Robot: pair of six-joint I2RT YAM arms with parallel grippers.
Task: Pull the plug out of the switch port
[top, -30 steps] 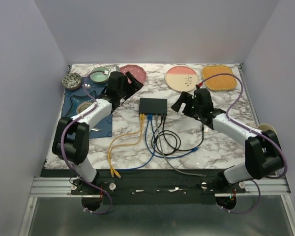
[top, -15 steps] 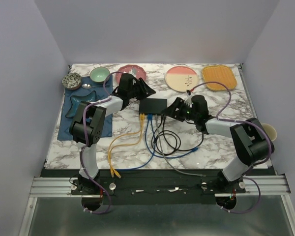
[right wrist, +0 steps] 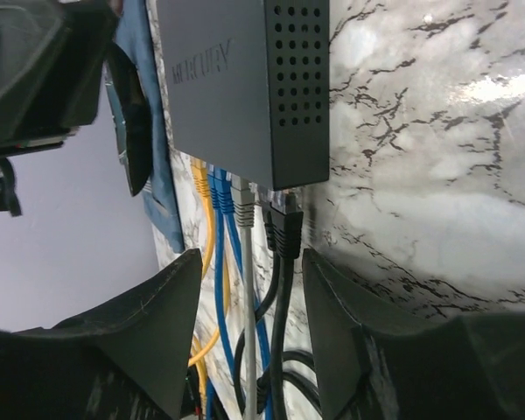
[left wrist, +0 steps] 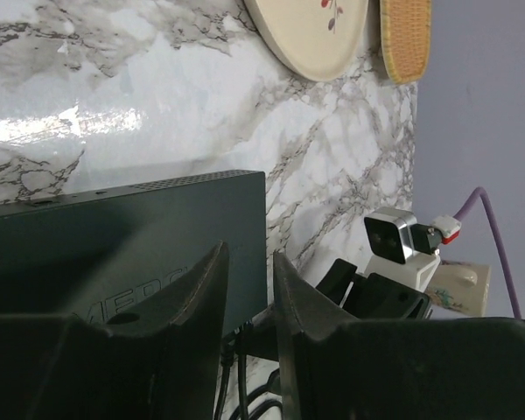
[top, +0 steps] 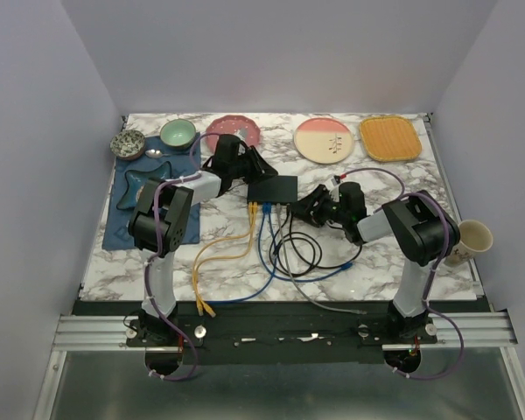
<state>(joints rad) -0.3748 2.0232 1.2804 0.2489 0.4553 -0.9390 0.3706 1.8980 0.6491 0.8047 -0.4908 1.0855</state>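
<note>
Top view: the flat matte-black rectangular switch (top: 272,188) sits mid-table with cables plugged in.
Left wrist: the left gripper (left wrist: 248,262) hangs over it, narrowly parted and empty.
Right wrist: the right gripper (right wrist: 254,262) is spread either side of the black plug (right wrist: 286,229). Alignment step; next it must clamp and pull straight.

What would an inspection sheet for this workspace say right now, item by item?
Surface: marble-patterned tabletop, no spills seen.
Job's things: switch flat mid-table, plugs seated along its near edge.
Clutter: pink plate, cream plate, orange tray, green bowl, patterned bowl, blue mat, paper cup.
Grippers: left tool nearly closed at the switch's top; right tool open, black plug ahead between its fingers.
Cables: yellow cables, blue cables, black cable, grey cable, loosely coiled.
Surroundings: plain walls; metal rail.
</note>
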